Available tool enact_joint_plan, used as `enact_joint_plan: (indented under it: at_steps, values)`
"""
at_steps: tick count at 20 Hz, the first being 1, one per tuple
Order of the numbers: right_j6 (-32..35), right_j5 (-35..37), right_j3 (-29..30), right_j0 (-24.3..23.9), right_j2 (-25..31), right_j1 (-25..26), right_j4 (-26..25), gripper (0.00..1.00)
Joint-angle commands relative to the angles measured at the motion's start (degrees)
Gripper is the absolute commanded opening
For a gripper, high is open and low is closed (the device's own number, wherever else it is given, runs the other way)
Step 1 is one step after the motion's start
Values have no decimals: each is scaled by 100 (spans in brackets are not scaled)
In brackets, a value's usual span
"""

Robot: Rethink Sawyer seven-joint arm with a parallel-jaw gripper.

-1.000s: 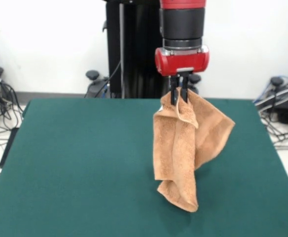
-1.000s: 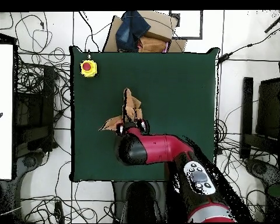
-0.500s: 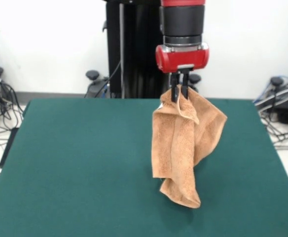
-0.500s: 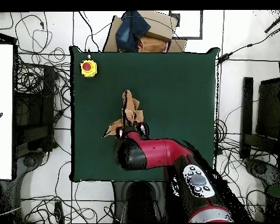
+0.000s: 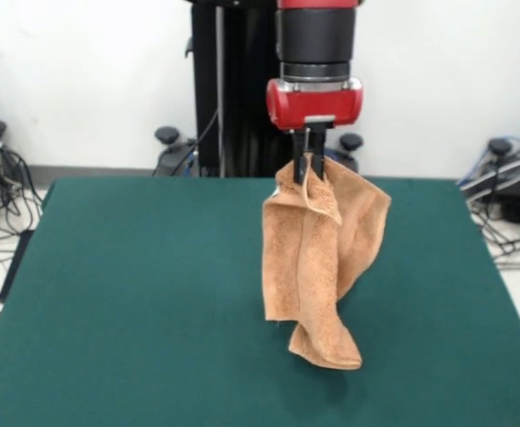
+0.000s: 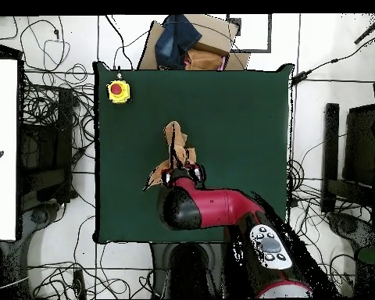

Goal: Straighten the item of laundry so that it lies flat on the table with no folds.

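Observation:
The orange-tan towel (image 5: pixel 318 253) hangs in folds from my gripper (image 5: pixel 309 167), which is shut on its top edge. Its lower end rests crumpled on the green table (image 5: pixel 126 294) to the right of the middle in the front view. Seen from overhead, the towel (image 6: pixel 175 144) pokes out beyond the red arm, which covers little of it, and my gripper (image 6: pixel 183 170) sits near the table's (image 6: pixel 237 117) middle.
A yellow box with a red button (image 6: pixel 118 91) stands at one table corner in the overhead view. A cardboard box with dark cloth (image 6: pixel 189 43) lies just past the table's edge. Cables cover the floor around the table.
My gripper has shifted slightly left in the front view, carrying the towel with it. The hanging folds swung and the lower end dragged a little along the table.

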Motion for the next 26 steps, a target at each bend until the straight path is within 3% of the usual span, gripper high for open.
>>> enact_joint_plan:
  at_steps: [1,9,20,26]
  values:
    - [852,-269,463,27,-318,-86,-304,0]
    - [925,-451,528,289,-515,-94,-204,0]
    - [1235,-787,802,1195,-971,-185,174,0]
    - [1268,-869,832,1420,-1043,-170,266,0]
